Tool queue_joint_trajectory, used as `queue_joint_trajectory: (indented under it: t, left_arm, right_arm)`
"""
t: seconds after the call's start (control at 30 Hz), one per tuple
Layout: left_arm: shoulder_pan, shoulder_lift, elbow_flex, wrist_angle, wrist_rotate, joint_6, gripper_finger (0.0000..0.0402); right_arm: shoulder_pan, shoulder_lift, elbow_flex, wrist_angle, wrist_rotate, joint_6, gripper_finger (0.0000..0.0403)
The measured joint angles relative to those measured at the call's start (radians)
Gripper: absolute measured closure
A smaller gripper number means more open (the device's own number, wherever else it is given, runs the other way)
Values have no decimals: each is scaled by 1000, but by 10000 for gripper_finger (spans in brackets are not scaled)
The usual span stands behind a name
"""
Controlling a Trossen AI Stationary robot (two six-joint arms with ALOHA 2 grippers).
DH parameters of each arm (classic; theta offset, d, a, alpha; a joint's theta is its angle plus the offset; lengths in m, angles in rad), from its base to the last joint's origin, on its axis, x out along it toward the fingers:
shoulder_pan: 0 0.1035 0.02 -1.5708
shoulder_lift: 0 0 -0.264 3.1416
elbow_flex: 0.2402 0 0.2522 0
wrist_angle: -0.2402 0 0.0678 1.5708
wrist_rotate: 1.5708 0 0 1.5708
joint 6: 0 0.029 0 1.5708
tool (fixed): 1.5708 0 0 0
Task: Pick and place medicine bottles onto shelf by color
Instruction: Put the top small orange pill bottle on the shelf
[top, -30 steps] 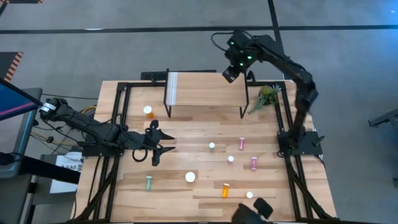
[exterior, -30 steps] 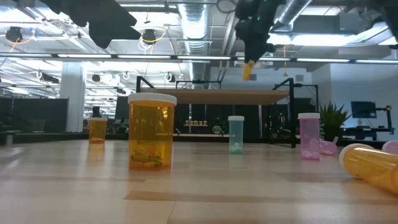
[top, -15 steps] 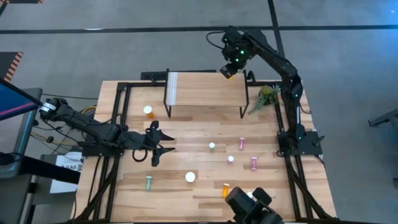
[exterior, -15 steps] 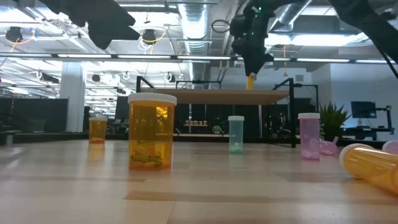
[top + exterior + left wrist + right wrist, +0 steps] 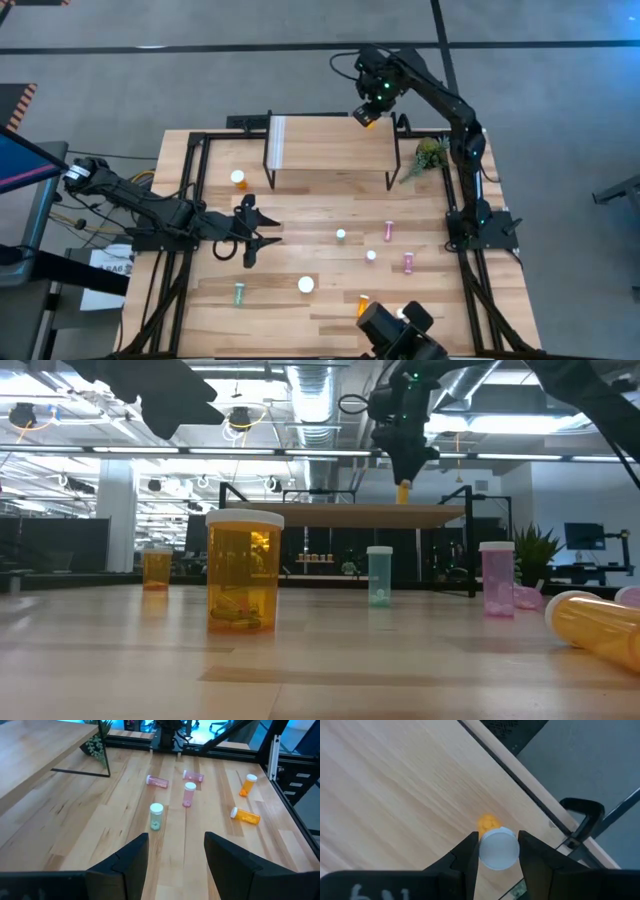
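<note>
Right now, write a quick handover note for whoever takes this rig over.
Right gripper: shut on a small orange pill bottle with a white cap, held upright just above the far right end of the light-wood shelf, not yet released.
Left gripper: open, empty, waiting well above the table's left side.
Done: nothing stands free on the shelf.
Left: one orange bottle beside the shelf's left legs; the large orange bottle, the green and pink ones still on the wooden table, some lying down.

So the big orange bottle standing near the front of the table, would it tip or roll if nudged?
The big orange bottle stands upright on a wide base, so a low nudge would probably slide it rather than tip it. It looks nearly empty, so likely light. Knocked over, its round body would probably roll, like the orange bottle lying on its side.
</note>
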Motion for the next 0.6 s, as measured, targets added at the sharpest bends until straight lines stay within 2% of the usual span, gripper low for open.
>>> queue_joint_trajectory:
  t: [0.6]
  left_arm:
    - [0, 0, 0, 1, 21, -3, 221]
  right_arm:
    - [13, 0, 0, 19, -1, 19, 248]
